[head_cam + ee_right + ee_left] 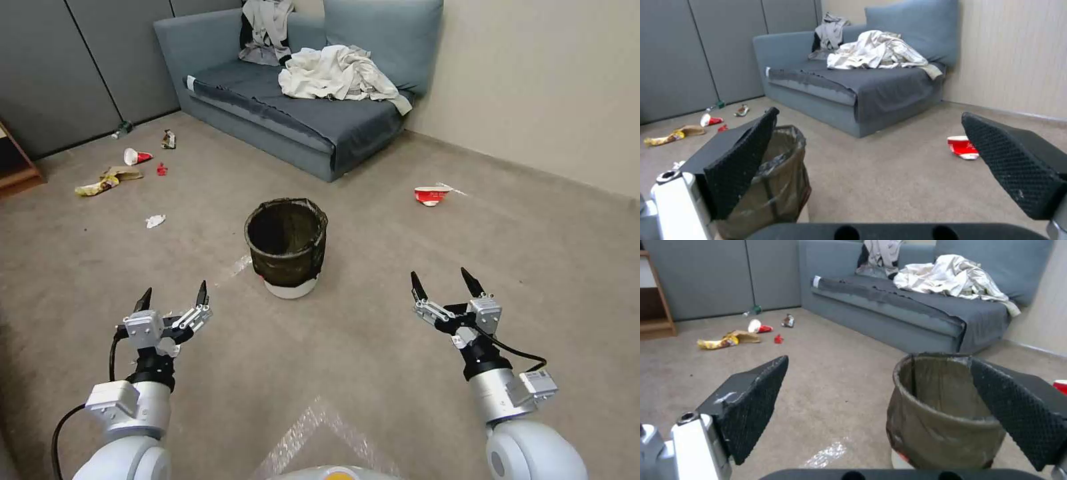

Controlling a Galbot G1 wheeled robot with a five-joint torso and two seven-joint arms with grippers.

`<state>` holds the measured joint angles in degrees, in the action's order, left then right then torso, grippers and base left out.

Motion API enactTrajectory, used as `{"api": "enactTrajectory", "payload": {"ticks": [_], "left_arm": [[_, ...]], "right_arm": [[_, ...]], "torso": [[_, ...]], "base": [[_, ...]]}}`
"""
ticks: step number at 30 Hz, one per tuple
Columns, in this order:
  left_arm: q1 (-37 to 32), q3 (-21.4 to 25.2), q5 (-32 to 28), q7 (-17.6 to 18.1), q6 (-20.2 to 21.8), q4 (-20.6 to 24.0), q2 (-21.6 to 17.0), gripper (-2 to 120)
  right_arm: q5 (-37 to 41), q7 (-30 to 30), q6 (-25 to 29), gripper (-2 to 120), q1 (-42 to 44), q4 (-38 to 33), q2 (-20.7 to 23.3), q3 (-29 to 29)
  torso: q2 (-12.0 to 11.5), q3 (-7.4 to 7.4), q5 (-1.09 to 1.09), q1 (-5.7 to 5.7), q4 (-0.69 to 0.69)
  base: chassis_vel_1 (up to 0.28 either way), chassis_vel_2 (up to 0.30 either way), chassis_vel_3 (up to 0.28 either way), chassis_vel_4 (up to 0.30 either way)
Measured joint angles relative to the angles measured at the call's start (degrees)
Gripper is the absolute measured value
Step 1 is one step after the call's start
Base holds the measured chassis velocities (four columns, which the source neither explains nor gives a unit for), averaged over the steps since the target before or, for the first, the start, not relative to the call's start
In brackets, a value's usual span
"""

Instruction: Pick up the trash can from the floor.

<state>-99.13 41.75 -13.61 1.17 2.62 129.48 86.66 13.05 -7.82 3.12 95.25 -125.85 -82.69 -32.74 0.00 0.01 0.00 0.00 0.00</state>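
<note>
The trash can stands upright on the floor in the middle of the head view, a dark liner bag folded over its rim and a white base showing below. My left gripper hovers open, short of the can and to its left. My right gripper is open too, short of the can on its right. Neither touches it. In the left wrist view the trash can sits partly behind one finger. The right wrist view has the trash can behind one finger.
A blue-grey sofa with heaped clothes stands behind the can. A crushed red-and-white cup lies to the right. Wrappers and litter are scattered at the far left near a wooden shelf. Open carpet surrounds the can.
</note>
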Motion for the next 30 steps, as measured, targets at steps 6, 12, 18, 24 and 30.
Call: {"api": "enactTrajectory", "payload": {"ticks": [6, 12, 18, 24, 30], "left_arm": [[0.8, 0.0, -1.0, 0.7, 0.8, -0.5, -0.5, 100], [2.2, 0.0, -1.6, 1.0, 1.6, -2.0, -1.4, 100], [3.2, -0.3, -2.4, 1.2, 2.4, -3.1, -2.0, 100], [5.0, -0.9, -3.7, 2.7, 3.9, -4.7, -3.3, 100], [8.0, -2.6, -6.9, 7.5, 9.8, -5.9, -6.1, 100]], "right_arm": [[0.0, 0.0, 0.0, 100, -0.2, 0.2, 0.0, 0.2], [-0.2, 0.0, -0.1, 100, -0.7, 1.0, 0.0, 0.7], [-0.2, 0.0, -0.1, 100, -1.2, 1.5, 0.2, 0.8], [-0.3, -0.3, -0.1, 100, -1.8, 1.7, 0.2, 1.2], [-0.3, -0.9, 0.1, 100, -2.2, 1.9, 0.4, 1.2]], "torso": [[0.0, 0.00, -0.01, 0.00, -0.01], [0.0, -0.01, -0.03, 0.00, 0.00], [0.0, 0.00, 0.01, 0.00, 0.00], [0.0, 0.00, 0.02, 0.00, 0.01], [0.0, 0.00, 0.01, 0.00, 0.00]], "base": [[-0.162, 0.155, 0.140, -0.156], [-0.173, 0.182, 0.163, -0.166], [-0.165, 0.154, 0.164, -0.163], [-0.139, 0.149, 0.142, -0.138], [-0.039, 0.031, 0.046, -0.031]]}}
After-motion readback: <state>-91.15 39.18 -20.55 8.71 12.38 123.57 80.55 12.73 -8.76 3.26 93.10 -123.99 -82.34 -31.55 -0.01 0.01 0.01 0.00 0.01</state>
